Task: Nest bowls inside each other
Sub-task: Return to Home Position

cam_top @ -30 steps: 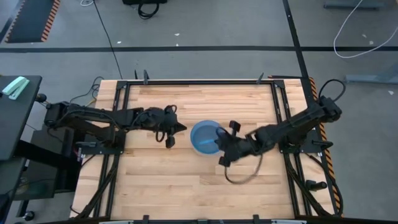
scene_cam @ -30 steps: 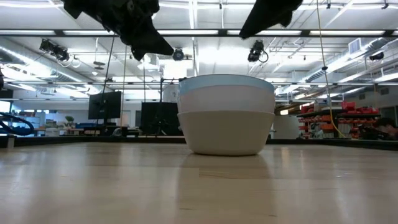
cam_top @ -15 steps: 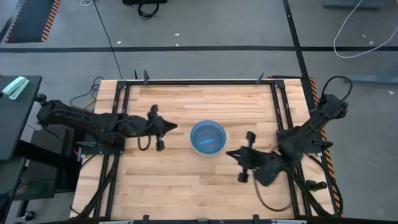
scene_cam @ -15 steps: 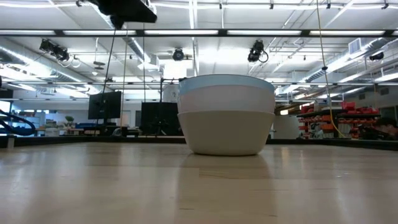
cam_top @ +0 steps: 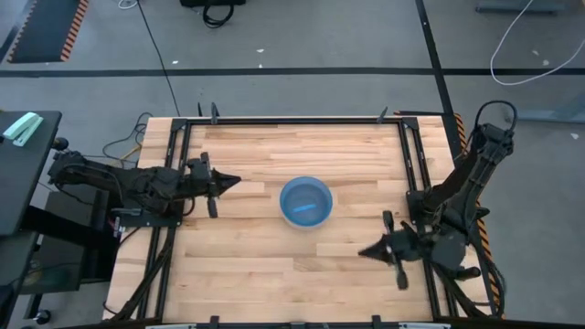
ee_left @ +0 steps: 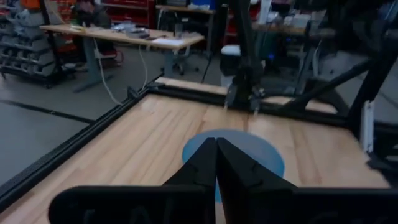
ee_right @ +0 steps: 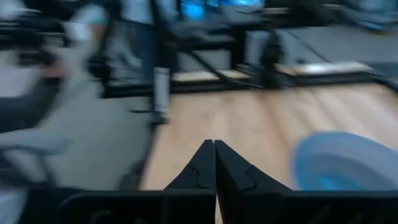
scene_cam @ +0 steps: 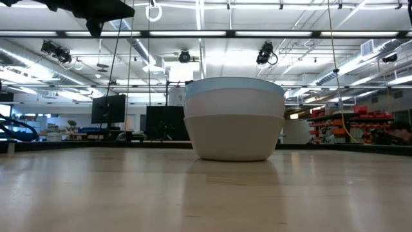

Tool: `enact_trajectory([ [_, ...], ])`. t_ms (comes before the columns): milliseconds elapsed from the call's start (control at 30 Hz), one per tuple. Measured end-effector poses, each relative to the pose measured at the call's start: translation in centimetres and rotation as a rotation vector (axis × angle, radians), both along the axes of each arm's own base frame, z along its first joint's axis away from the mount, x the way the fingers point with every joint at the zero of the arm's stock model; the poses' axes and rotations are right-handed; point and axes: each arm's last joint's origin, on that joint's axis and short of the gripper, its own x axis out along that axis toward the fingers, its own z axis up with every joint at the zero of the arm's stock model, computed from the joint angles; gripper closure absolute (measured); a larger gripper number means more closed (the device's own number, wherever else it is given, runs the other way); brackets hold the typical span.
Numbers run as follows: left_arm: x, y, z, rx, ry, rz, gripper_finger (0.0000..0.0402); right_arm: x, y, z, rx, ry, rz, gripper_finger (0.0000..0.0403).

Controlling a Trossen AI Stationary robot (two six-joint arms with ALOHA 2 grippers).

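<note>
1. The stack of bowls (scene_cam: 234, 119) sits dead centre on the wooden table (cam_top: 265, 270). The blue bowl (cam_top: 305, 202) is on top and the pale bowl (scene_cam: 233, 138) is at the bottom, resting on the wood.
2. The left gripper (cam_top: 235, 179) is at centre-left of the high view, well apart from the stack, with its fingers pressed together and nothing in them.
3. The right gripper (cam_top: 363, 252) is at lower right, near the table's edge. Its fingers are squeezed together too, and it's empty.

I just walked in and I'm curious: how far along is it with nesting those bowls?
Nesting looks done: the blue bowl tops one three-tier stack mid-table. In hand, nothing: the left gripper and right gripper sit apart from it, jaws shut and empty. Remaining: probably just parking the arms.
</note>
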Motion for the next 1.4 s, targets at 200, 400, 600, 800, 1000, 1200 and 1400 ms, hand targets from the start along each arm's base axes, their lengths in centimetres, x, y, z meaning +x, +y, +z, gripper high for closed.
enact_trajectory([
  [200,-0.2,0.0,0.0,-0.072,-0.017,-0.012,0.0371,-0.8,1.1,-0.3,0.023,-0.106,0.131,0.0392],
  [400,-0.2,0.0,0.0,-0.077,-0.011,-0.012,0.0366,-1.2,1.2,-0.4,0.046,-0.087,0.149,0.0386],
  [600,-0.3,-0.1,-0.2,-0.054,0.008,-0.024,0.0374,-1.3,1.2,-0.7,0.128,-0.035,0.163,0.0387],
  [800,-0.2,-0.8,-2.1,-0.081,0.044,-0.184,0.0376,-1.7,2.6,0.5,0.143,-0.145,0.358,0.0386],
  [1000,-0.4,-1.5,-5.4,-0.08,-0.03,-0.247,0.0366,-1.4,4.9,0.6,0.132,-0.281,0.611,0.0388],
  [1200,-0.9,-1.5,-5.1,-0.027,-0.078,-0.264,0.0364,-1.4,4.5,1.0,0.147,-0.289,0.612,0.0388],
  [1400,-1.3,-1.5,-4.4,-0.013,-0.116,-0.3,0.0373,-3.2,0.6,3.8,0.157,-0.301,0.596,0.0388],
])
